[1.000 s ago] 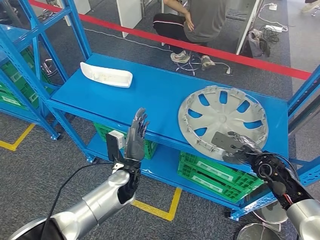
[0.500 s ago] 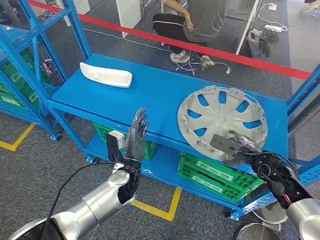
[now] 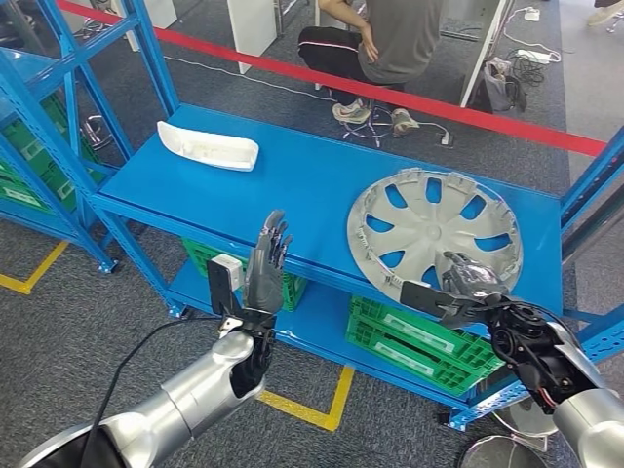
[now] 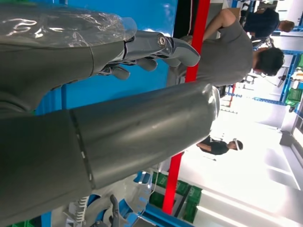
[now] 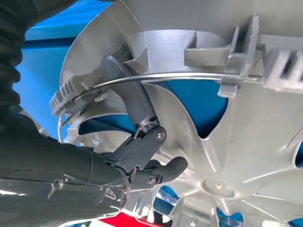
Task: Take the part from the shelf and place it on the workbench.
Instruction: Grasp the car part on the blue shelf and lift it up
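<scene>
A silver wheel cover (image 3: 434, 229) lies flat on the right of the blue shelf (image 3: 309, 185), its near rim at the shelf's front edge. My right hand (image 3: 471, 292) is on that near rim, with fingers laid over the top and the wrist camera's dark housing jutting out at the edge. In the right wrist view a finger (image 5: 132, 99) hooks over the wheel cover's (image 5: 250, 142) rim and wire ring. My left hand (image 3: 266, 268) is raised in front of the shelf with its fingers straight and apart, holding nothing, and it appears the same way (image 4: 107, 142) in the left wrist view.
A long white part (image 3: 208, 146) lies at the shelf's back left. Green crates (image 3: 412, 341) sit on the lower level. Blue uprights frame both ends. Behind a red barrier tape (image 3: 515, 122) a person (image 3: 397, 39) sits on a stool.
My right wrist's camera housing has moved from over the wheel cover's rim to its front edge, while the fingers stay on top. The left hand has not moved.
</scene>
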`<state>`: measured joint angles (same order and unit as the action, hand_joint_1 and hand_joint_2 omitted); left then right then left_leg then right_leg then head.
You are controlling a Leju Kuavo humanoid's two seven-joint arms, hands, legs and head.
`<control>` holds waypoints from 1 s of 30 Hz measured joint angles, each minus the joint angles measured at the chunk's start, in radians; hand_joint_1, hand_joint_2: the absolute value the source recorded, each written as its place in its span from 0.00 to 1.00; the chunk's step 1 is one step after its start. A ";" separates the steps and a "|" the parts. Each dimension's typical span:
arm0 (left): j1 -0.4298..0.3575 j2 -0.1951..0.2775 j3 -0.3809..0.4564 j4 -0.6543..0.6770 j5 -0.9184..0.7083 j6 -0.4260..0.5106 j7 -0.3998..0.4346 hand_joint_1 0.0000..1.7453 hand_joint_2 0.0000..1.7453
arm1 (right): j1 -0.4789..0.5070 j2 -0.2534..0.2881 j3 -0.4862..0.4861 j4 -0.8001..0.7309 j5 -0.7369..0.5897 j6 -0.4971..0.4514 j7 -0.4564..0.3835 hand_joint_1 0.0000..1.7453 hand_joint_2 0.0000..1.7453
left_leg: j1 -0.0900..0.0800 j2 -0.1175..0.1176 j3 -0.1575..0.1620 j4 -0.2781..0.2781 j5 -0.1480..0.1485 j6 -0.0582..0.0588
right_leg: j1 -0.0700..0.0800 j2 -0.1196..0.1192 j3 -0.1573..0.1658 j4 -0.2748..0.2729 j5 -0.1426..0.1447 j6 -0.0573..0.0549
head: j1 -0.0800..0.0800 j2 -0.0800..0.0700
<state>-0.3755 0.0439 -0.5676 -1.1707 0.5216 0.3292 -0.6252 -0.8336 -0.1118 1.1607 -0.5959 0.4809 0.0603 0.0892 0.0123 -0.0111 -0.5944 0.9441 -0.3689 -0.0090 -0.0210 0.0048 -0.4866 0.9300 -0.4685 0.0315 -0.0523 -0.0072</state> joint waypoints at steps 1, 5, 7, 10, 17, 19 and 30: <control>0.000 0.000 0.000 0.000 0.000 0.000 0.000 0.00 0.00 | 0.000 0.000 0.004 0.000 0.004 -0.003 0.000 0.00 1.00 | 0.000 0.000 0.000 0.000 0.000 0.000 | 0.000 0.000 0.000 0.000 0.000 0.000 | 0.000 0.000; -0.001 0.000 0.000 0.000 0.002 -0.001 0.000 0.00 0.00 | 0.003 0.000 0.015 0.000 0.034 -0.017 0.000 0.78 1.00 | 0.000 0.000 0.001 0.000 0.000 0.000 | 0.000 0.000 0.000 0.000 0.000 0.000 | 0.000 0.000; -0.004 0.000 0.000 0.000 0.003 -0.003 0.000 0.00 0.00 | 0.008 0.000 0.019 0.000 0.055 -0.021 0.002 1.00 1.00 | 0.000 0.000 0.002 0.000 0.000 0.000 | 0.000 0.000 0.001 0.000 0.000 -0.001 | 0.000 0.000; -0.008 -0.001 -0.001 0.000 0.005 -0.005 0.000 0.00 0.00 | 0.017 0.000 0.022 0.000 0.080 -0.023 0.005 1.00 1.00 | 0.000 0.000 0.003 0.000 -0.001 -0.001 | 0.000 0.001 0.002 0.000 -0.001 -0.002 | 0.000 0.000; -0.014 -0.001 -0.001 0.000 0.011 0.002 0.000 0.00 0.00 | 0.022 -0.001 0.022 0.000 0.104 -0.024 0.007 1.00 1.00 | 0.000 0.002 0.007 0.000 -0.001 -0.001 | 0.000 0.002 0.004 0.000 -0.002 -0.003 | 0.002 0.000; -0.013 -0.001 -0.002 0.000 0.012 0.004 0.000 0.00 0.00 | 0.023 -0.001 0.020 0.000 0.105 -0.025 0.006 1.00 1.00 | 0.000 0.002 0.007 0.000 -0.001 -0.001 | 0.000 0.002 0.004 0.000 -0.002 -0.003 | 0.002 0.000; -0.012 -0.001 -0.005 0.000 0.010 0.005 0.000 0.00 0.00 | 0.043 -0.002 -0.023 -0.026 0.027 -0.035 -0.013 1.00 1.00 | 0.000 0.002 0.009 0.000 -0.002 -0.001 | 0.000 0.002 0.007 0.000 -0.002 -0.003 | 0.002 0.000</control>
<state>-0.3871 0.0431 -0.5722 -1.1707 0.5316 0.3346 -0.6252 -0.7902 -0.1141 1.1378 -0.6224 0.5084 0.0255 0.0766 0.0126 -0.0088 -0.5855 0.9440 -0.3709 -0.0100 -0.0205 0.0065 -0.4795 0.9298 -0.4702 0.0288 -0.0501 -0.0072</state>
